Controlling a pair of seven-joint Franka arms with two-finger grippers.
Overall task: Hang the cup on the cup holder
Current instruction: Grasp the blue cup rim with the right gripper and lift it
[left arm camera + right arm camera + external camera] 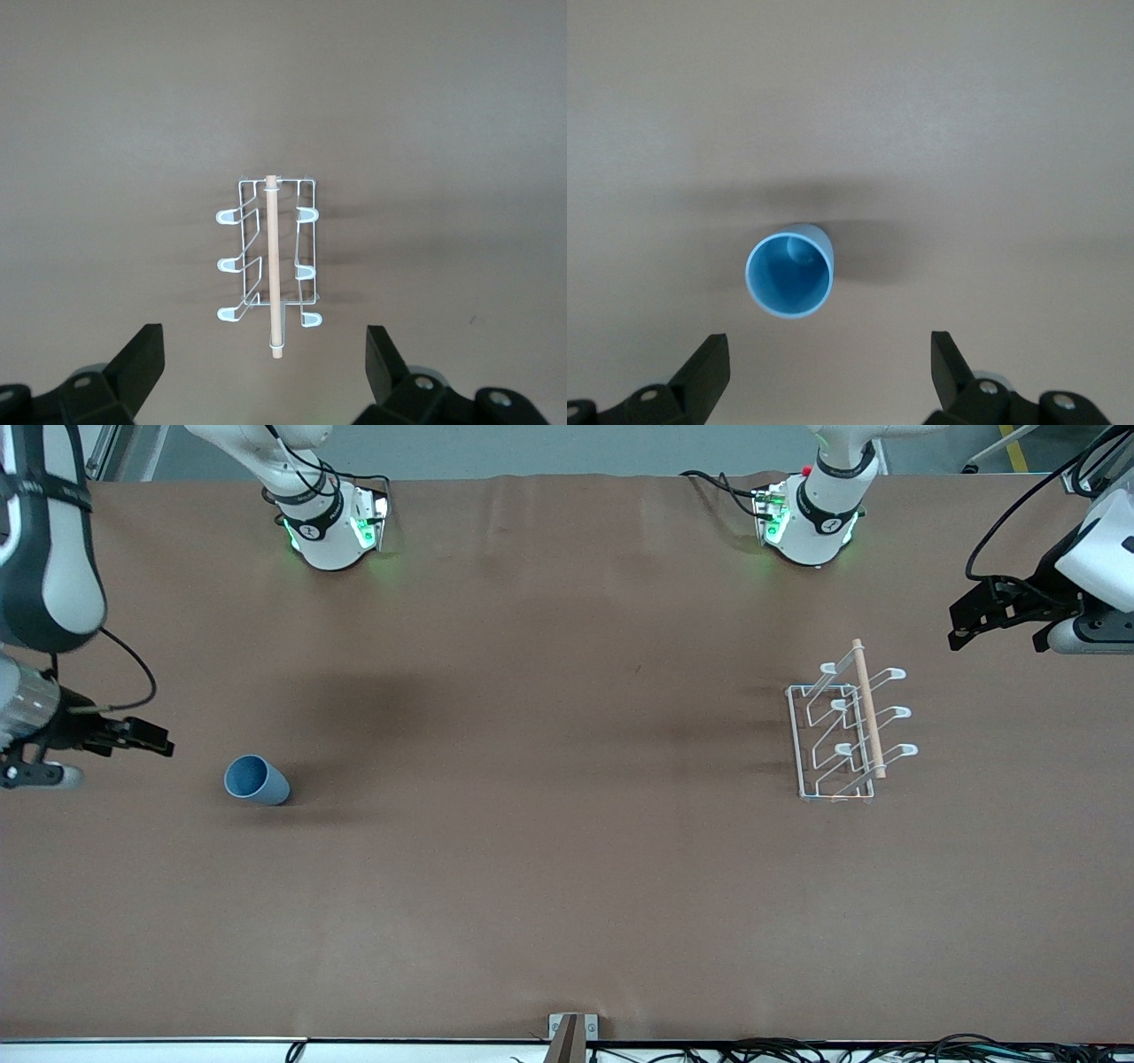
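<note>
The cup (256, 780) stands upright, mouth up, toward the right arm's end, at 9 o'clock from the cup holder (846, 726), well apart. My right gripper (828, 376) hovers near it, spread and empty; my left gripper (264, 372) waits likewise, spread above the holder. I judge the cup light, stiff, smooth; best pinched across the rim wall.

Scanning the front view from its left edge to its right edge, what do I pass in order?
Right end effector, open, over the table at the right arm's end → blue cup standing on the table → white wire cup holder → left end effector, open, over the left arm's end of the table.
</note>
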